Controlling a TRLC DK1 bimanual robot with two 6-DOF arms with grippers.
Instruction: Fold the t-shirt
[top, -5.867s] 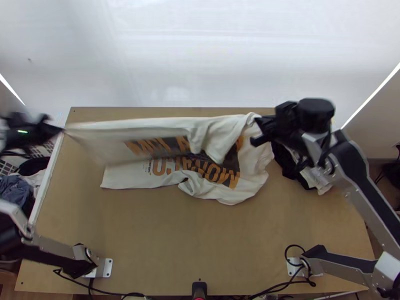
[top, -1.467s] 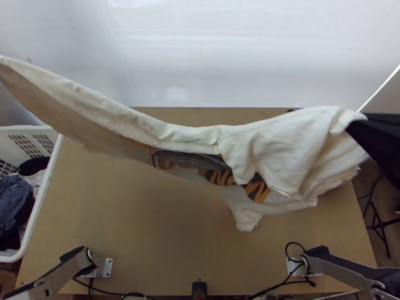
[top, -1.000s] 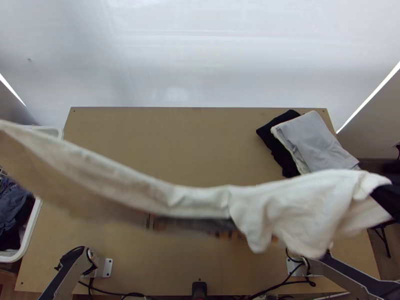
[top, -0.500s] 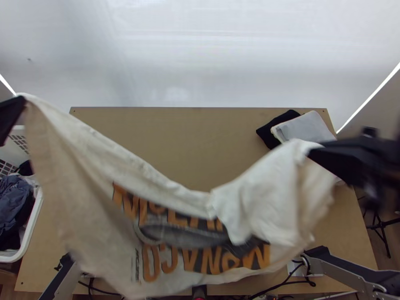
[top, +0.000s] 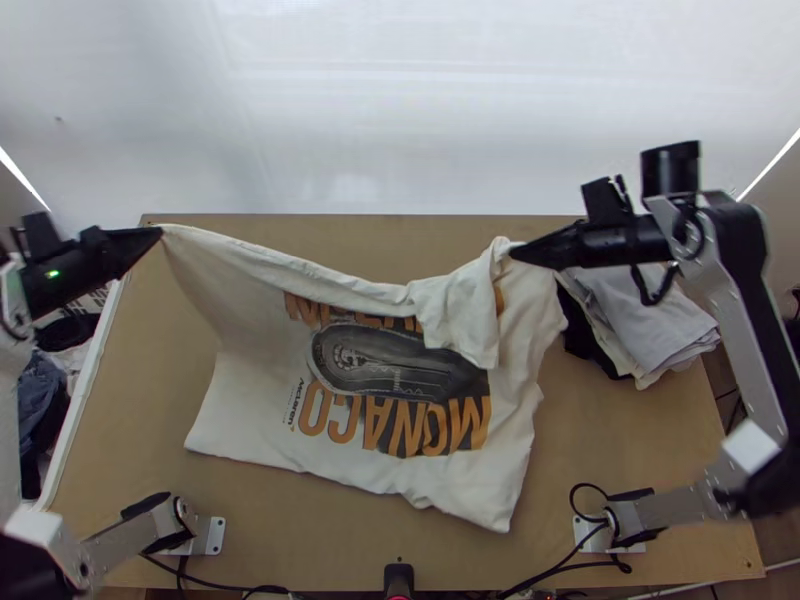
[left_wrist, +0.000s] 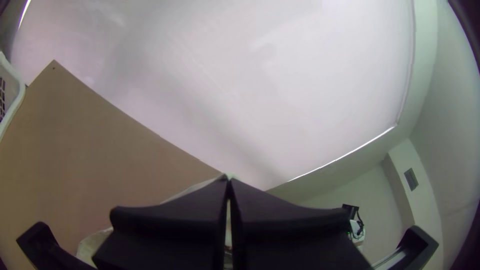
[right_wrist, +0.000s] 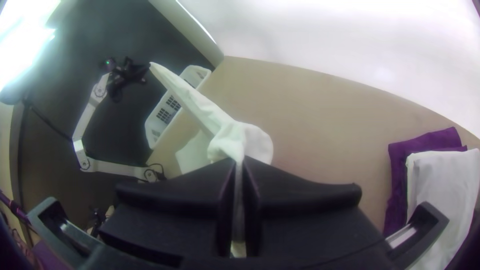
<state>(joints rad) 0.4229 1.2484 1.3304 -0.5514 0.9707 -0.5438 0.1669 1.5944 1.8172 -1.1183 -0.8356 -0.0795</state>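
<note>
Found the left gripper (top: 160, 232) with jaws closed on one upper corner of the t-shirt (top: 250, 400). Found the right gripper (top: 513, 253) likewise closed, gripping bunched fabric at the opposite upper end. Confirmed in the left wrist view: both fingers of the left gripper (left_wrist: 229, 180) together at the tips, with pale fabric just beyond. Confirmed in the right wrist view: fabric pinched between the two fingers of the right gripper (right_wrist: 240, 159).

Located the t-shirt between and below the two pairs of jaws, over the table (top: 330, 540). Observed the upper edge strung from one pair to the other and dipping midway. Noted the body spread out from the jaws towards the arms' bases, with the orange and dark print (top: 395, 375) facing up. Noted also a loose flap (top: 465, 325) beside the right jaws, folded down across part of the print. Unable to tell how much of the body touches the table.

Recorded on the outer side of the right jaws: folded grey cloth (top: 690, 320), partly over dark cloth (top: 576, 335). Recorded past the left jaws, nearer the base: a white basket (right_wrist: 150, 125) of clothes (top: 38, 385).
</note>
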